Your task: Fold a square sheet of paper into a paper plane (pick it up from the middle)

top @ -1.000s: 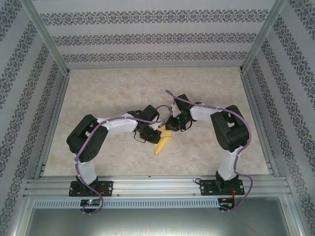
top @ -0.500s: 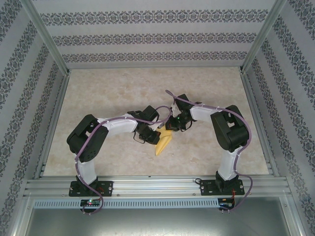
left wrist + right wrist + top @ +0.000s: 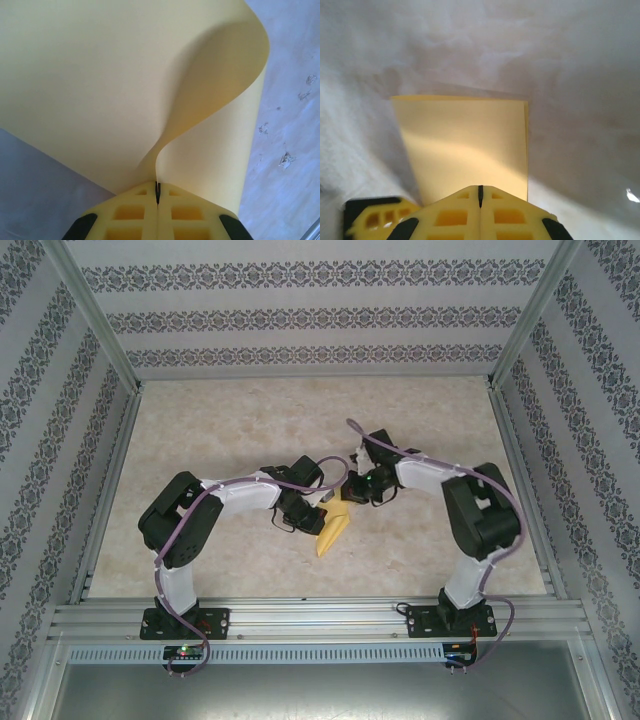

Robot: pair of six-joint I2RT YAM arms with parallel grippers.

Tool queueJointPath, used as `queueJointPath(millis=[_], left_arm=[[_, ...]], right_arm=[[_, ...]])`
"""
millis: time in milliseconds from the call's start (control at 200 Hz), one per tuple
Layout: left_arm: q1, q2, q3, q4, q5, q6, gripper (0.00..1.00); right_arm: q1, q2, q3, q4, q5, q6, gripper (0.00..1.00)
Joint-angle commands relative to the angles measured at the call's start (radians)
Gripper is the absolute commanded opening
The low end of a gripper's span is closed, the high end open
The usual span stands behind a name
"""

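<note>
At mid-table, the left gripper (image 3: 157, 189) pinches the square sheet of paper (image 3: 100, 90) — right gripper (image 3: 480, 191) closed too (its hold hidden).

From where I stand, the white-and-black right arm (image 3: 480, 515) with the purple cable along it swings its elbow outward, toward the right-hand rail and a little nearer the front edge of the pale marbled bench (image 3: 220, 420). Its wrist and the right pincer (image 3: 347, 497) edge slightly rightward with it. A small green light (image 3: 372, 480) now glows on that wrist, where none showed a moment ago.
</note>
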Motion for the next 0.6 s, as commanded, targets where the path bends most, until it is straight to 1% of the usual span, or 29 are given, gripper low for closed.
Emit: queueJointPath(millis=[0, 50, 105, 170, 215, 305, 365, 415, 525, 600], left_arm=[[-0.010, 0.031, -0.006, -0.024, -0.003, 0.004, 0.00], [-0.010, 0.032, -0.007, -0.021, -0.004, 0.003, 0.00], [-0.010, 0.031, -0.008, -0.020, -0.003, 0.002, 0.00], [-0.010, 0.029, -0.012, -0.012, 0.001, -0.004, 0.00], [-0.010, 0.029, -0.014, -0.009, 0.004, -0.006, 0.00], [-0.010, 0.035, -0.012, -0.009, 0.008, -0.005, 0.00], [-0.010, 0.036, -0.012, -0.009, 0.009, -0.003, 0.00], [-0.010, 0.037, -0.012, -0.007, 0.008, -0.004, 0.00], [-0.010, 0.040, -0.013, -0.004, 0.012, -0.004, 0.00], [-0.010, 0.041, -0.013, -0.003, 0.016, -0.001, 0.00]], right_arm=[[-0.021, -0.178, -0.077, 0.087, 0.006, 0.091, 0.06], [-0.011, -0.246, -0.138, 0.129, 0.007, 0.138, 0.05], [0.020, -0.335, -0.232, 0.209, 0.023, 0.205, 0.04], [0.074, -0.416, -0.331, 0.282, 0.059, 0.305, 0.04], [0.120, -0.440, -0.381, 0.318, 0.065, 0.363, 0.01], [0.257, -0.438, -0.441, 0.381, 0.085, 0.437, 0.00], [0.355, -0.425, -0.452, 0.401, 0.135, 0.479, 0.00], [0.414, -0.404, -0.447, 0.405, 0.164, 0.500, 0.00], [0.470, -0.357, -0.426, 0.420, 0.181, 0.518, 0.00], [0.474, -0.326, -0.413, 0.427, 0.167, 0.520, 0.00]])
